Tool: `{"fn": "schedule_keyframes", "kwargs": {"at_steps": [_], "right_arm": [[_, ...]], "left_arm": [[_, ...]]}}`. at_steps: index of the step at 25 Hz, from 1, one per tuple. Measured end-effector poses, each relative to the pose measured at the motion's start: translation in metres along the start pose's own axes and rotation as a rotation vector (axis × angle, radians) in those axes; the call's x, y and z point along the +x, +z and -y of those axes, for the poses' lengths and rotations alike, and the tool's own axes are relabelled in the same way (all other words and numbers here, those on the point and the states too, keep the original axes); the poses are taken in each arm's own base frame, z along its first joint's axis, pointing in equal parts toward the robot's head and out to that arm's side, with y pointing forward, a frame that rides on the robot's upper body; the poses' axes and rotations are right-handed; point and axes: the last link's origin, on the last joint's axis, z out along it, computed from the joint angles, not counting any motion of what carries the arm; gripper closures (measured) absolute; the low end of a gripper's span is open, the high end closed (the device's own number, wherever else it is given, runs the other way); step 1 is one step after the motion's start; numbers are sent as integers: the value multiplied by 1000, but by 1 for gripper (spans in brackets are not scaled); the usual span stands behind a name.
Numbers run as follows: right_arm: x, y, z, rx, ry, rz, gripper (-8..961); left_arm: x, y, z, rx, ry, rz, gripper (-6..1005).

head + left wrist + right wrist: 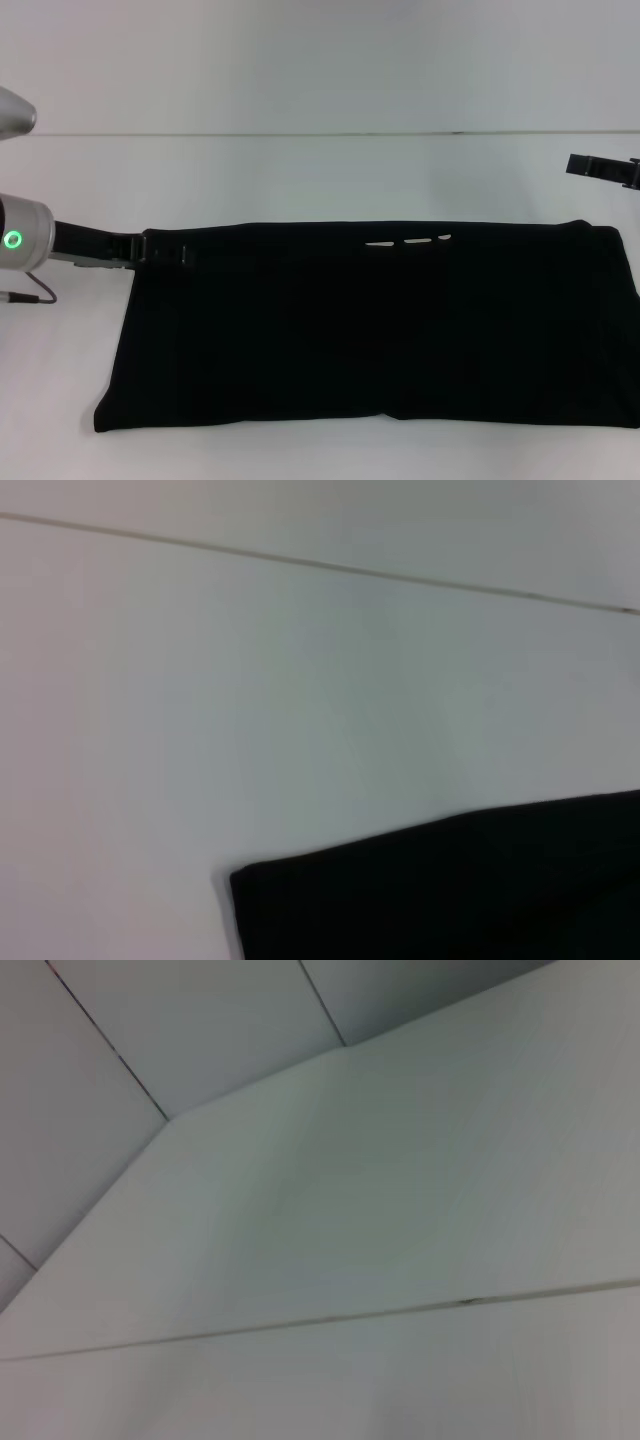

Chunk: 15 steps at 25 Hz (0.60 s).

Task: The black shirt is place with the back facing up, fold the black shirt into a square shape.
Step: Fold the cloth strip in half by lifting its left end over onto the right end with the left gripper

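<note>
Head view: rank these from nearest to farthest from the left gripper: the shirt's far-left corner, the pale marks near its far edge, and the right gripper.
1. The black shirt's far-left corner, right at the left gripper.
2. The pale marks, mid-way along the shirt's far edge.
3. The right gripper, at the far right, clear of the shirt.

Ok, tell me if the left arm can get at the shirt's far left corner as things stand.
Probably yes. The left gripper is already at the far left corner of the black shirt, and nothing lies between them on the white table. The right gripper is well off, beyond the far right corner.
</note>
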Motion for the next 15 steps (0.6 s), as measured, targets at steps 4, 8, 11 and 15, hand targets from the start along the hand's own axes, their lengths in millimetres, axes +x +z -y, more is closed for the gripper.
{"fn": "schedule_keyframes", "kwargs": {"at_steps": [4,8,11,15], "right_arm": [[3,1,0,1,-3,-5,174],[4,2,0,1,-2,-7,174],[4,2,0,1,-2,-8,175],[3,2,0,1,-3,-8,175]], "left_arm": [[-1,2,-1,6,7,3,109],[1,2,1,22,7,-11,109],[0,3,1,23,8,-8,109],[-4,8,-2,21,26,19,109]]}}
